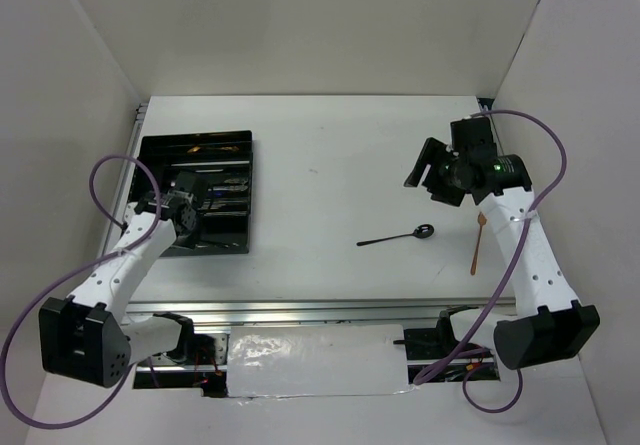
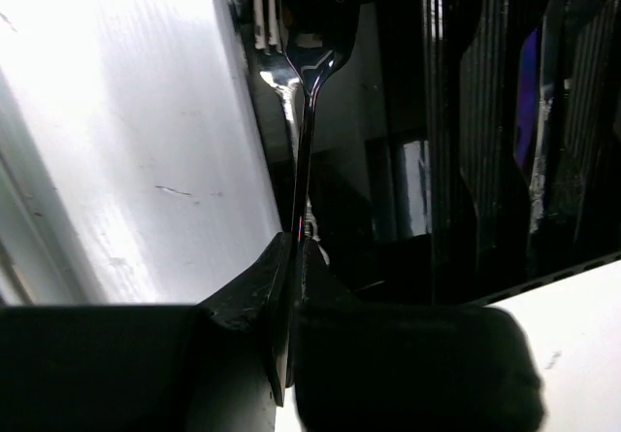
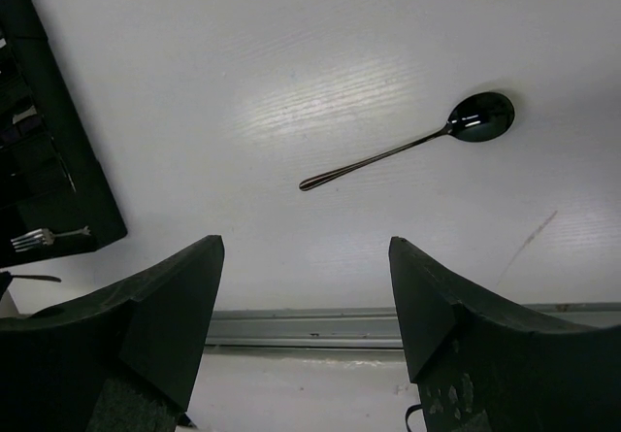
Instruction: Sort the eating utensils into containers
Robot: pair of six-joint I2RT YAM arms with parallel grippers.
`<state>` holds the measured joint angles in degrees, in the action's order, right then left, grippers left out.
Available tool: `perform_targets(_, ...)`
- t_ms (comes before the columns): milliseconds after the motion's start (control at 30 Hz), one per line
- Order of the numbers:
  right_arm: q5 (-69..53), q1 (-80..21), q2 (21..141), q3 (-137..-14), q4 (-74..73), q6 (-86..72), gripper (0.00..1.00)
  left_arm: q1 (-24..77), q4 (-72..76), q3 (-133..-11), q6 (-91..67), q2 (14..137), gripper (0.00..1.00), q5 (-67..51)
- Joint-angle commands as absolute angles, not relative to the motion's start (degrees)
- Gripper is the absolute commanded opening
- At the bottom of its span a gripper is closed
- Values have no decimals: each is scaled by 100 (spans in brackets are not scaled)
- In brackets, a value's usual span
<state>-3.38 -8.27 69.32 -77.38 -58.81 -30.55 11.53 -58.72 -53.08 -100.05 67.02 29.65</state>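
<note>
Fork (image 2: 309, 63), dark and glossy, hangs pinched by its handle between the closed fingers of the left tool (image 2: 296, 257). Its tines reach the top edge of the left wrist view, over the left rim of the tray (image 2: 466, 112), where black plastic meets a bright white strip. In the top view the tray (image 1: 247, 195) sits at the left side of the surface (image 1: 320, 145), with the left tool (image 1: 185, 217) over its lower part. Its long compartments already hold several utensils, too dark to tell apart, though a blue strip (image 2: 529, 73) shows in one at the upper right of the left wrist view. A black spoon (image 1: 397, 236) lies flat on the surface right of centre, bowl toward the right, well apart from the tray. A gold spoon (image 1: 478, 245) lies further right, just beside the right arm, running up and down the frame. The right tool (image 1: 430, 173) hovers at the upper right, jaws spread wide with nothing between them. In the right wrist view the black spoon (image 3: 408, 146) lies above the gap between the fingers (image 3: 175, 306), clear of both.
</note>
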Motion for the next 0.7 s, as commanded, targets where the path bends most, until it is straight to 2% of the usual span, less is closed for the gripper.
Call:
perform_targets(0, -220, -835, 6987, -8016, -5880, -2927, 77, 1099, -5538, -5362, -10423, 6785, 0, 2971)
perform_targets(200, -27, -835, 7207, -7972, -6319, -3014, 77, 835, -5265, -5177, -10459, 6943, 0, 2971)
perform_targets(333, -263, -835, 7014, -7489, -5986, -3085, 77, 581, -5151, -5150, -10380, 7162, 0, 2883)
perform_targets(667, -114, -835, 7172, -7743, -6117, -3067, 77, 536, -4712, -5124, -10520, 7576, 0, 2488)
